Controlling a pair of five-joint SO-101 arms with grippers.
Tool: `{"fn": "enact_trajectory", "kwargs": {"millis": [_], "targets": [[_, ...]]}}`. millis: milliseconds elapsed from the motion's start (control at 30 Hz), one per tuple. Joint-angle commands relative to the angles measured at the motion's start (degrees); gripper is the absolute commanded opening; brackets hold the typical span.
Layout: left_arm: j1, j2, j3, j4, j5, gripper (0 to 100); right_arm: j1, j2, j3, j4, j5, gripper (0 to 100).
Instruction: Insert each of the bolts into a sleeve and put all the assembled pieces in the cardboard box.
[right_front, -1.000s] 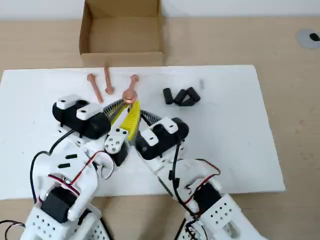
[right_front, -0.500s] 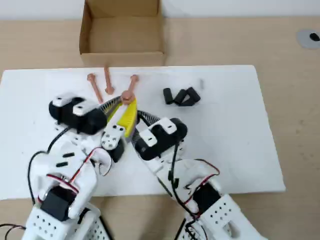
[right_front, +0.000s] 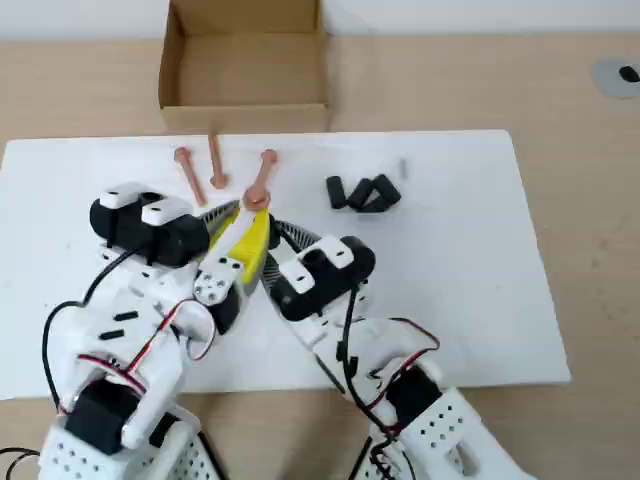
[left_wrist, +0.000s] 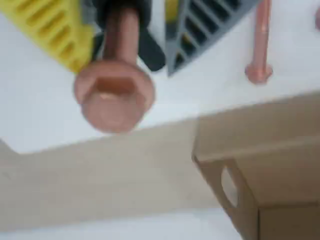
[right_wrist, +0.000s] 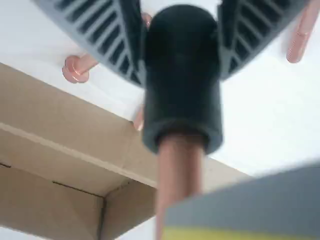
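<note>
We are seeing the bolt (left_wrist: 115, 95) let go by the left gripper (left_wrist: 122, 55), its shank sitting inside the sleeve (right_wrist: 182, 75) that the right gripper (right_wrist: 181, 70) is clamping (only the right set of fingers tight). From there, the cardboard box (right_front: 243, 117) is lying at twelve o'clock and the spare sleeves (right_front: 362, 192) at three.

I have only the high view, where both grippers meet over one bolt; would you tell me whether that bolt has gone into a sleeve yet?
Observer: Yes. In the right wrist view the bolt runs into the end of a black sleeve.
Operator: Thank you. What is holding the sleeve?
Observer: The right gripper, with its grey fingers closed on either side of it.
Operator: And the bolt itself?
Observer: The sleeve holds it up; the left gripper is open around its shaft, a yellow finger on one side and a grey one on the other.
</note>
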Motion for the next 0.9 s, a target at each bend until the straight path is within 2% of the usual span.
{"fn": "enact_trajectory", "kwargs": {"millis": [0, 167, 300, 433, 567, 633, 700, 867], "targets": [[-0.44, -0.4, -6.42, 5.71, 0.97, 16, -0.22, -1.1, -1.71, -1.14, 0.26, 0.9], [-0.79, -0.4, -9.58, 11.43, 0.62, 18, -0.22, -1.1, -1.71, -1.14, 0.26, 0.9], [-4.04, -0.4, -12.48, 11.25, 0.88, 18, -0.22, -1.1, -1.8, -1.14, 0.26, 0.9], [-14.33, -0.31, -15.56, 7.38, 2.64, 18, 1.1, -0.48, -3.65, -1.14, 0.26, 0.9], [-30.42, -0.22, -17.76, 6.86, 6.42, 18, 4.35, 1.45, -7.87, -1.23, 1.67, 0.9], [-35.34, 0.57, -17.23, 7.21, 5.36, 17, 6.29, 5.67, -12.09, -1.49, 2.73, 0.9], [-37.19, 2.59, -16.88, 9.67, 3.08, 17, 8.22, 12.53, -17.98, -1.58, 2.81, 0.9], [-34.37, 8.4, -16.7, 17.58, -1.93, 17, 12.0, 36.7, -36.26, -6.51, 2.81, 0.9]]}}
